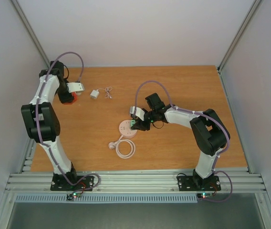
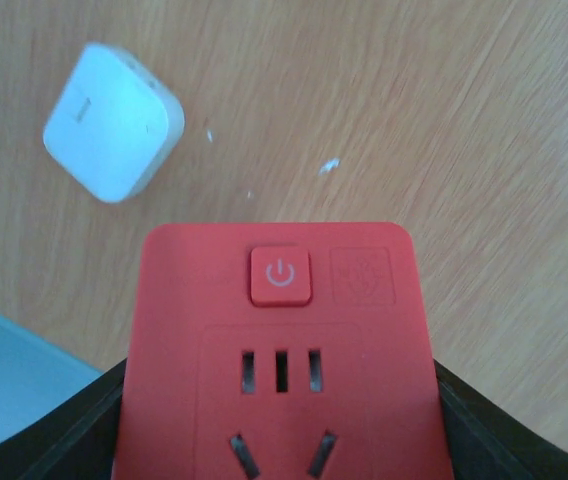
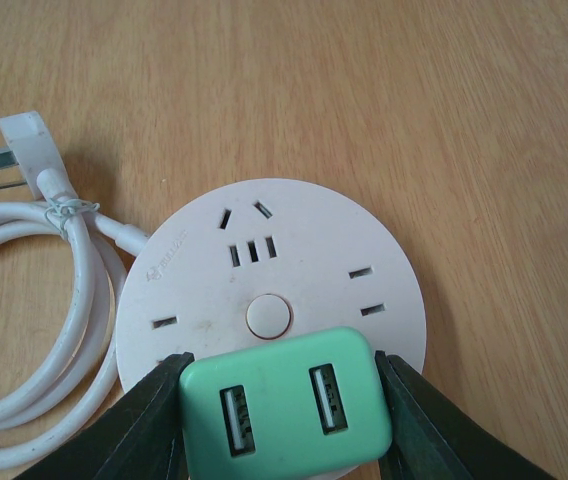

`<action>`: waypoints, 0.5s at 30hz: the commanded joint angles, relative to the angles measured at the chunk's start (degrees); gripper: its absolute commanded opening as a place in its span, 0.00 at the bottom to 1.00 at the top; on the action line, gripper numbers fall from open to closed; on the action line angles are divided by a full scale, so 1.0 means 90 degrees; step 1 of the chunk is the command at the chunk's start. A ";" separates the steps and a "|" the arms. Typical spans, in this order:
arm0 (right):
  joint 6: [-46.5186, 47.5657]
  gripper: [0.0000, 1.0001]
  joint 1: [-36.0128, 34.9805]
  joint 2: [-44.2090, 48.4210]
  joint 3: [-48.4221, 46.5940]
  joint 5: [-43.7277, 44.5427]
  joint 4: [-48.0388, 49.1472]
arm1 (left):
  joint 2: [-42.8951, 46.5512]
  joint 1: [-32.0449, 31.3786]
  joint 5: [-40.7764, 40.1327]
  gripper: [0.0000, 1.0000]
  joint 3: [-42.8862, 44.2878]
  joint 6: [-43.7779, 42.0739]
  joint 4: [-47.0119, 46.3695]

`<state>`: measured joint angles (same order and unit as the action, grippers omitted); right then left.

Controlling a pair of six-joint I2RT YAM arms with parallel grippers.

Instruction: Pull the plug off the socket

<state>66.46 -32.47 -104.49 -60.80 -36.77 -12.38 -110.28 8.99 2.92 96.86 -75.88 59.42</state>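
When viewed from above, near the middle of the wooden worktop [image 1: 188, 138]: round, flat, pale pinkish-white socket [image 1: 125, 129], lying flat, plug openings and a round button facing up. At its right edge, a green plug [image 3: 286, 412] with two USB ports on its face, overlapping the disc; cannot tell whether seated in the openings or lifted clear of them. Right tool [image 3: 286, 400] closed on the green plug, one dark finger [image 3: 134, 430] pressed to each side.

Just beside the socket, on its near left: coiled white cable [image 3: 34, 320], joined to the socket's side, bound with a wire twist, ending in a pronged white plug head [image 3: 24, 140] lying on the wood.

Well apart, at the far left of the worktop: left tool [image 2: 279, 430] closed on a red cube [image 2: 279, 340], dark fingers against both its sides, power button and slots on the cube's face. Near it, loose on the wood, a small white adapter [image 2: 114, 120] with rounded corners, and beside that a thin bundled cord [image 1: 108, 92].
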 commanded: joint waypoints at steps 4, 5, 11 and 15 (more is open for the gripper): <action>-0.0109 0.35 0.0126 -0.0275 0.0261 0.0912 -0.0527 | -0.0410 0.0004 -0.1822 0.29 0.0263 -0.0548 -0.0069; -0.0109 0.35 0.0127 -0.0270 0.0261 0.0912 -0.0520 | -0.0459 -0.0002 -0.2003 0.29 0.0256 -0.0632 -0.0129; -0.0154 0.37 0.0121 -0.0274 0.0241 0.0888 -0.0507 | -0.0648 -0.0114 -0.2683 0.30 0.0156 -0.0952 -0.0537; -0.0179 0.39 0.0122 -0.0265 0.0241 0.0870 -0.0480 | -0.0732 -0.0219 -0.2850 0.30 0.0062 -0.1135 -0.0707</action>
<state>66.26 -32.47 -104.49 -60.80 -36.82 -12.34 -115.96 8.14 -18.00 97.49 -82.74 56.53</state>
